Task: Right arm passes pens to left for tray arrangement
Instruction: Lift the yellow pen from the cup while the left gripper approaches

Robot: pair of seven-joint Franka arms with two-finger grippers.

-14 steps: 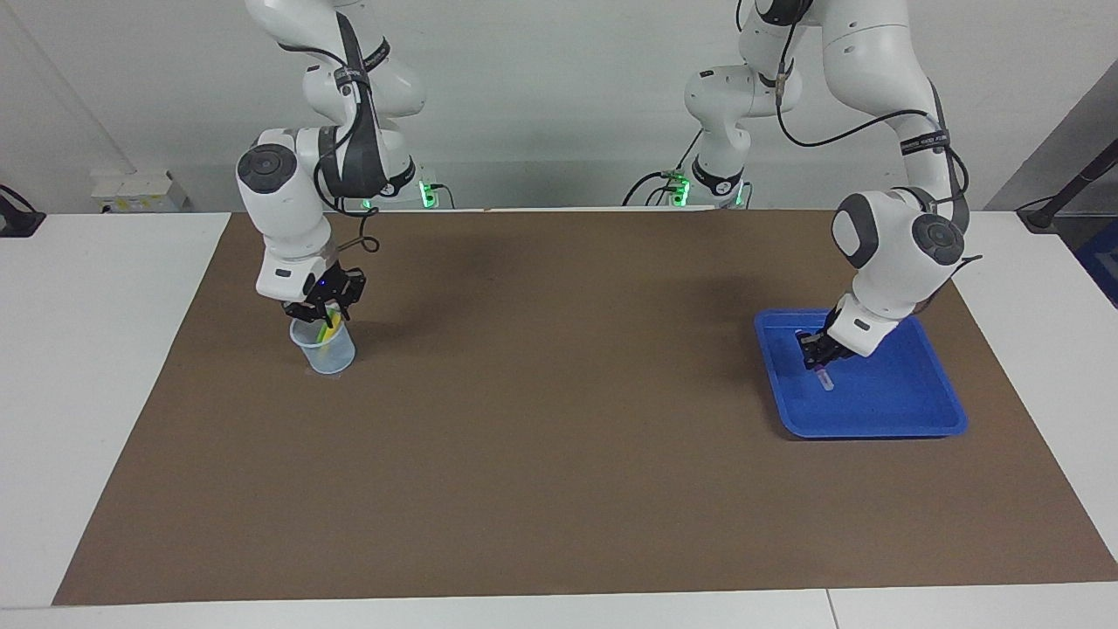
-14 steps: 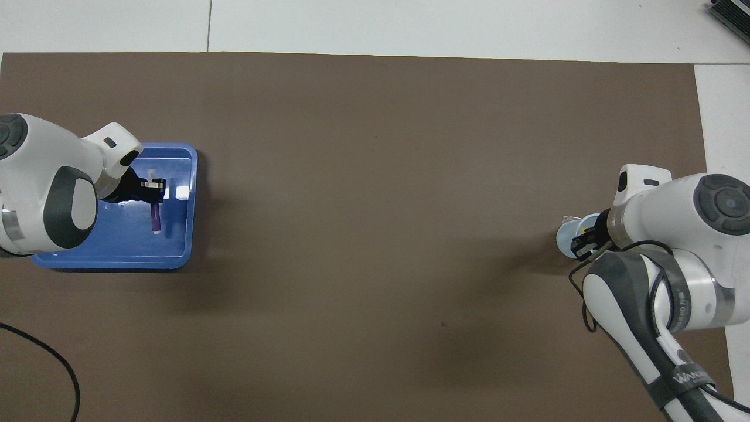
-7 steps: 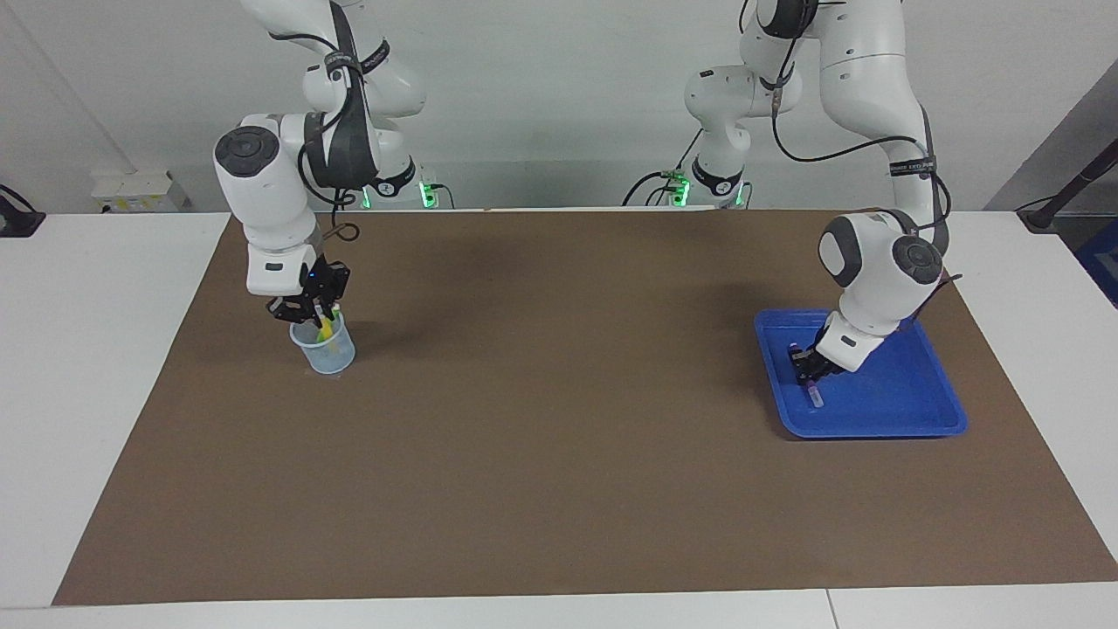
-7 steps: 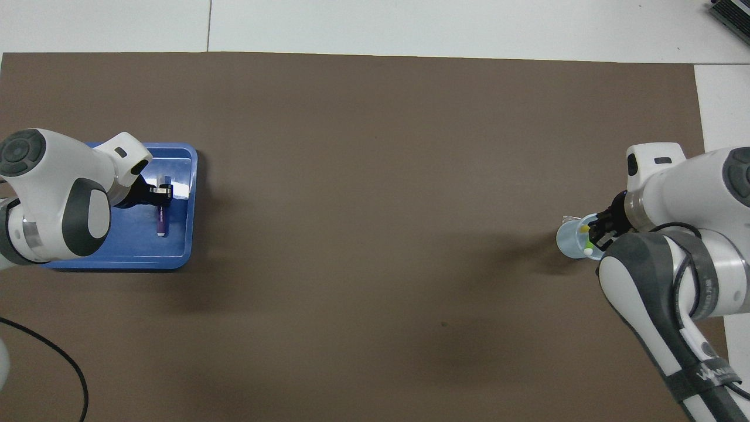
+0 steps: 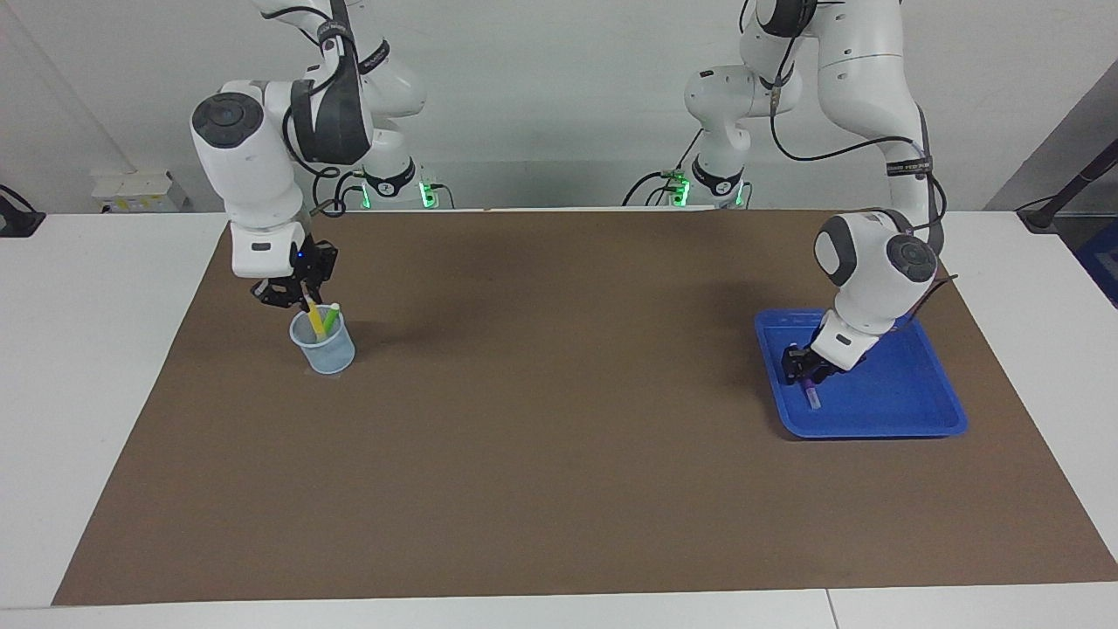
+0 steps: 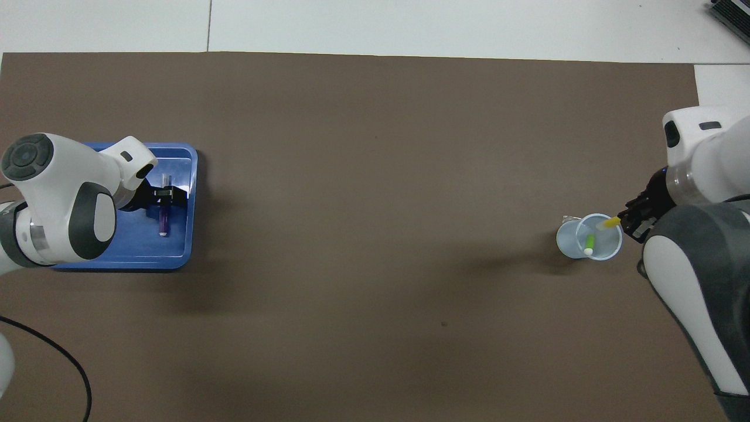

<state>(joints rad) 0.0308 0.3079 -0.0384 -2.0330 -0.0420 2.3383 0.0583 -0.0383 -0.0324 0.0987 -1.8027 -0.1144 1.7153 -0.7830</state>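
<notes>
The blue tray [image 5: 908, 397] lies toward the left arm's end of the table. The purple pen [image 5: 813, 397] lies on the tray floor near the rim that faces the table's middle. My left gripper [image 5: 800, 367] is low in the tray over the pen's upper end, with its fingers apart; it also shows in the overhead view [image 6: 169, 196] above the purple pen [image 6: 164, 221]. My right gripper [image 5: 293, 295] is shut on the top of the yellow pen [image 5: 313, 320], whose lower end is still in the cup [image 5: 324, 351]. The green pen [image 5: 331, 318] stands in the cup.
The translucent cup [image 6: 587, 239] stands on the brown mat [image 5: 559, 437] toward the right arm's end, with the green pen [image 6: 589, 241] and the yellow pen [image 6: 609, 223] in it. A black cable [image 6: 53, 354] lies near the left arm's base.
My right gripper has risen from the cup's mouth, drawing the yellow pen up. My left gripper carried the purple pen toward the tray's rim, lowered it and spread its fingers.
</notes>
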